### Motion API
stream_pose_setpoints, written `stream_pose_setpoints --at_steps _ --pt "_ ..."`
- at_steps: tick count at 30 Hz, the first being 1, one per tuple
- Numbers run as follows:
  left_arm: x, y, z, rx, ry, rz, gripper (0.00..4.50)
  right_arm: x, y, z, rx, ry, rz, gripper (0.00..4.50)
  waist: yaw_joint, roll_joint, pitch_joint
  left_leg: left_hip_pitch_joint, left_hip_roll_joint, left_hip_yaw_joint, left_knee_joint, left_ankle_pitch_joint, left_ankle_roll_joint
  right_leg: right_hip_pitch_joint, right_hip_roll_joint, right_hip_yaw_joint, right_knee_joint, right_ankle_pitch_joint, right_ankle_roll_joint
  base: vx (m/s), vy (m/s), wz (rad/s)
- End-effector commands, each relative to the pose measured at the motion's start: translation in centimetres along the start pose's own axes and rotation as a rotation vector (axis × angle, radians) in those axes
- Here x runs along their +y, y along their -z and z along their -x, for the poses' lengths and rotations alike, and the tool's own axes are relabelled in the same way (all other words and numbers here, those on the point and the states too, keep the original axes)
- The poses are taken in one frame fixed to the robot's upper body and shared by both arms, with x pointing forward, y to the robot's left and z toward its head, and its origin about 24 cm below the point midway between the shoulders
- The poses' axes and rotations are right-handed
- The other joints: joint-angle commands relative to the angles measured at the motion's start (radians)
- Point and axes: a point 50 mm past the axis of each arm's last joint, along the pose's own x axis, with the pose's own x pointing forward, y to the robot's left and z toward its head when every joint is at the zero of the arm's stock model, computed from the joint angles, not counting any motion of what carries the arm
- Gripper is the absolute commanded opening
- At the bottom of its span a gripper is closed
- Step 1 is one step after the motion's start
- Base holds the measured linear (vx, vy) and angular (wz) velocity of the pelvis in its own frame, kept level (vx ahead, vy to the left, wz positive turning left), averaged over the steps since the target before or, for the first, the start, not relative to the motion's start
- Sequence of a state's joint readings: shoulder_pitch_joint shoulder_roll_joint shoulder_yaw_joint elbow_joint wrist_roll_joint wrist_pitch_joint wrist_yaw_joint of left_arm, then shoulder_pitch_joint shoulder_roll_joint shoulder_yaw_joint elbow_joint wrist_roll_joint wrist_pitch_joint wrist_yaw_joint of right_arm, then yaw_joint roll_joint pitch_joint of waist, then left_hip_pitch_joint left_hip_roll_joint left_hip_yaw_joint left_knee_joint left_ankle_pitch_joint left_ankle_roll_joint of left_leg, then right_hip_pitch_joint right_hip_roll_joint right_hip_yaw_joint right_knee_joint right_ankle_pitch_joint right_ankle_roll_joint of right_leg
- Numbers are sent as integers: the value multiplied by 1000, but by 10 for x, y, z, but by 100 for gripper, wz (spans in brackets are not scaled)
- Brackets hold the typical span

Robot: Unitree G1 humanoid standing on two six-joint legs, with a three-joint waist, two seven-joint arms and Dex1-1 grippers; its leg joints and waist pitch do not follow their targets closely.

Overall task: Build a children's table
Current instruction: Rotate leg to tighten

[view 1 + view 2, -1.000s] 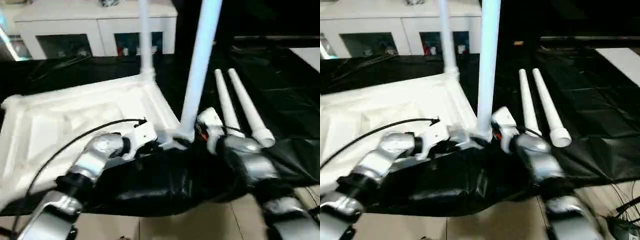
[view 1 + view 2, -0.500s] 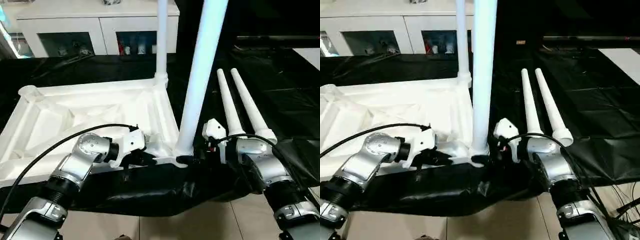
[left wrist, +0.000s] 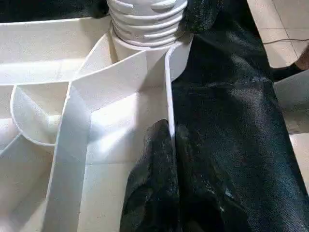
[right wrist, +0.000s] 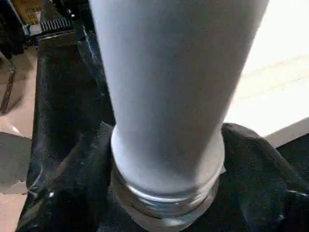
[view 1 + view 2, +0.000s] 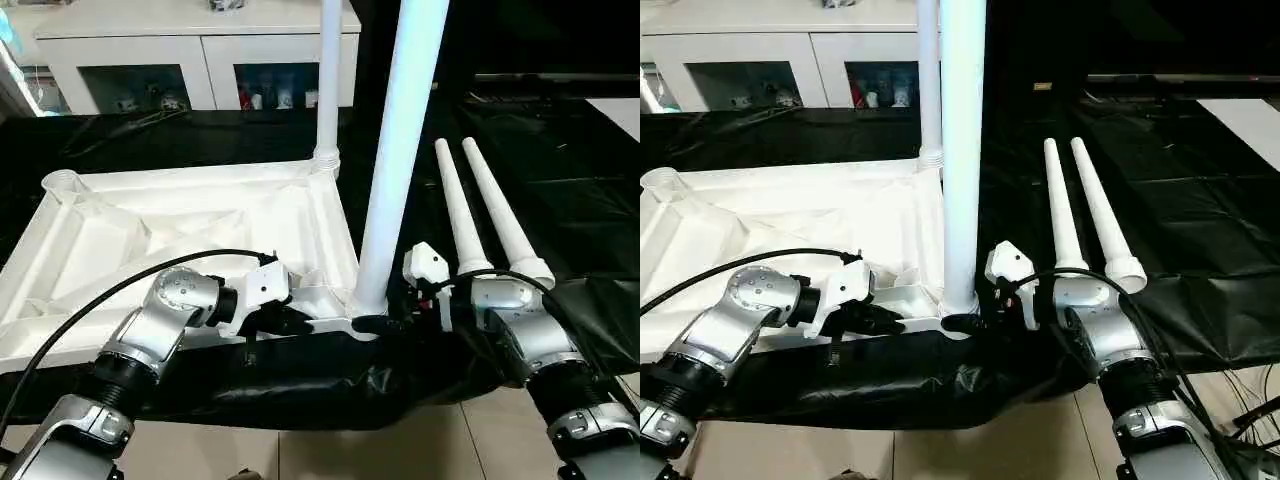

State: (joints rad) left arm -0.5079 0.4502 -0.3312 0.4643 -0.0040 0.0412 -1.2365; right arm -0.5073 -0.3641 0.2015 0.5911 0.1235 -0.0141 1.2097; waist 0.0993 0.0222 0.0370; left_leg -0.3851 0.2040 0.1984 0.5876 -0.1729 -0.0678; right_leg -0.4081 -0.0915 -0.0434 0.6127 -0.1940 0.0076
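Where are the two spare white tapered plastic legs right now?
The two loose legs lie side by side on the black-draped work table, right of the upturned white tabletop, just beyond the right claw.

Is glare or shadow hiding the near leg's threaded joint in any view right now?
Left wrist view: near leg's threads evenly lit. Right wrist view: leg shaded grey, table top behind glares white, threads readable. Right eye view: sheen on black drape, joint unhidden.

Left hand [image 3: 166, 159] pinched closed; right hand [image 4: 164, 159] spread.
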Motion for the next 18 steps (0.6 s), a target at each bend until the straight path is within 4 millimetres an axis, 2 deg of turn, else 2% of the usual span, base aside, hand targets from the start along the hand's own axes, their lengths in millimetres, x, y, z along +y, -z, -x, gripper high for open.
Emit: stream_pose_setpoints --at_steps 1,2,6,13,16,18 --pt "-6 0 -5 17 62 -13 0 -3 -4 4 -20 18 11 311 1 -7 -60 19 27 -9 -64 -186 69 47 -41 27 -55 -52 -264 0 0 0" --pt "-6 0 -5 17 63 -13 0 -3 -4 4 -20 17 10 295 1 -6 -61 19 27 -9 -64 -187 68 48 -41 27 -55 -55 -263 0 0 0" --pt "-7 1 -5 18 66 -11 0 -2 -3 4 -19 12 5 277 2 -6 -62 19 27 -9 -63 -174 71 48 -41 26 -53 -40 -265 0 0 0" --pt "-7 2 -4 25 64 -10 0 -2 -1 2 -19 27 -6 272 2 -8 -62 19 26 -9 -61 -171 74 49 -40 26 -52 -32 -268 0 0 0" --pt "-1 3 -8 35 -10 -4 0 -8 2 -4 -20 147 -25 272 1 -6 -61 19 27 -8 -61 -171 73 46 -41 27 -52 -35 -269 0 0 0" --pt "3 4 -10 46 -60 3 0 -11 4 -9 -34 222 -49 272 -5 -7 -58 21 25 -11 -66 -210 49 46 -44 28 -60 -104 -256 0 0 0"
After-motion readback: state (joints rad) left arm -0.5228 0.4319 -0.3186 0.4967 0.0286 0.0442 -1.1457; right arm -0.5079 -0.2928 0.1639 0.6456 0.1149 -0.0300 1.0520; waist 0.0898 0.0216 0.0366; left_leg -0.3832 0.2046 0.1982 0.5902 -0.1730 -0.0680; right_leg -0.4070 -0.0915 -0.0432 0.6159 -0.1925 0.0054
